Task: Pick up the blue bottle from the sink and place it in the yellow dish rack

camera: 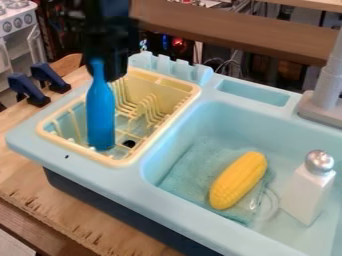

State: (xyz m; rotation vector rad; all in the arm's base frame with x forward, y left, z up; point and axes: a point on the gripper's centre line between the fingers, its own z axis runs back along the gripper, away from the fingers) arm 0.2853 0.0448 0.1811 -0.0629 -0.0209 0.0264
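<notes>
At the upper left, the black gripper (104,65) hangs over the yellow dish rack (190,92), shut on the neck of a blue bottle (101,116). The bottle is upright, its base down within the rack's outline, near the front-left side; whether it touches the rack's floor I cannot tell. A yellow corn cob (238,180) lies on a teal cloth (188,170) in the sink basin (230,117). To the corn's right, a white shaker with a silver top (308,189) leans slightly, beside a clear round object (268,206).
The rack's walls and prongs surround the bottle's lower part. A grey faucet (325,100) rises at the right edge. Blue clamps (27,90) sit at the left on the wooden table (40,182). A wooden ledge (227,32) runs behind the sink.
</notes>
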